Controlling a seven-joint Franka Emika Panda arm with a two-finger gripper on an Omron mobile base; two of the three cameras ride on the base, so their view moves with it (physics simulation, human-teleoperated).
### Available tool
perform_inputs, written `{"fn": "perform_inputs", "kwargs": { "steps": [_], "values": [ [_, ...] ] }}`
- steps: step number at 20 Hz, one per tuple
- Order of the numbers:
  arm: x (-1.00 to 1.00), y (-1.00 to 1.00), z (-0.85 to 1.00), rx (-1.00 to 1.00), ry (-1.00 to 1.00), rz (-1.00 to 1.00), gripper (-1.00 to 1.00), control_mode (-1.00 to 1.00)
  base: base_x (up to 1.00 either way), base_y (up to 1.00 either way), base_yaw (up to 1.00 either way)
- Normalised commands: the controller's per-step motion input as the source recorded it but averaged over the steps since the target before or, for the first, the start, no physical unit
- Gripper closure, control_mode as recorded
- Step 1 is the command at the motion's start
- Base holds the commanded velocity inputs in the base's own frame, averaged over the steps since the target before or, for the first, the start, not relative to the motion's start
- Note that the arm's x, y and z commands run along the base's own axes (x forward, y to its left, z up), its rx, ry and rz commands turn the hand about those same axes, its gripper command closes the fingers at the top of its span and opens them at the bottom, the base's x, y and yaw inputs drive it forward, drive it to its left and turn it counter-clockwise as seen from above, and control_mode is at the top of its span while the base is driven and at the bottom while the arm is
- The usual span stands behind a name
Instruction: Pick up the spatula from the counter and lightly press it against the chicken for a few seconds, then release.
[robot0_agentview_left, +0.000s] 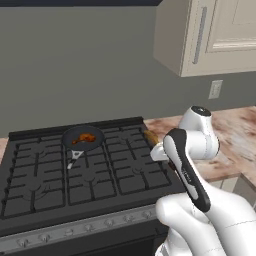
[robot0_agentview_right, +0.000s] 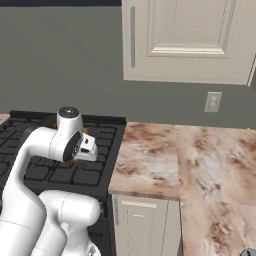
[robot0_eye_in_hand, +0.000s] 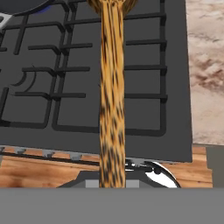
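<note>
The gripper (robot0_eye_in_hand: 113, 183) pinched the spatula (robot0_eye_in_hand: 112, 96) above the stove (robot0_eye_in_hand: 144, 109). The pick looked done; next, its blade needed lowering gently onto the chicken (robot0_agentview_left: 86, 138), ahead-left in the pan (robot0_agentview_left: 75, 133).

Left base cam: behind the arm (robot0_agentview_left: 187, 170), on its left, facing forward and down at mid range. It takes in the whole stove (robot0_agentview_left: 50, 190), with the pan (robot0_agentview_left: 100, 134) near its back edge. Right base cam: behind, on the right, same tilt and range, centred on the counter (robot0_agentview_right: 165, 155). The two share the stove's right edge, counter, cabinet (robot0_agentview_left: 220, 30) and outlet (robot0_agentview_left: 215, 89). Hand cam: close, looking along the spatula (robot0_eye_in_hand: 111, 87) over the stove's right half. Stove's front edge is at the bottom, counter at right.
</note>
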Motion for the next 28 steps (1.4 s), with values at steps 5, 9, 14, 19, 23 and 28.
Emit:
{"fn": "perform_inputs", "kwargs": {
  "steps": [5,9,14,19,23,28],
  "values": [
    [0.09,0.1,0.0,-0.02,-0.01,0.01,1.0,-1.0,0.13,0.07,0.0],
    [0.14,0.33,0.0,-0.03,-0.08,0.08,1.0,-1.0,0.0,0.0,0.0],
    [0.36,0.27,0.01,-0.05,-0.03,0.11,1.0,-1.0,0.0,0.0,0.0],
    [0.47,0.02,0.04,-0.03,0.0,0.17,1.0,-1.0,0.0,0.0,0.0],
    [0.57,0.05,0.14,-0.02,0.07,0.18,1.0,-1.0,0.0,0.0,0.0],
    [0.46,0.1,0.12,-0.04,0.05,0.16,1.0,-1.0,0.0,0.0,0.0]
  ]
}}
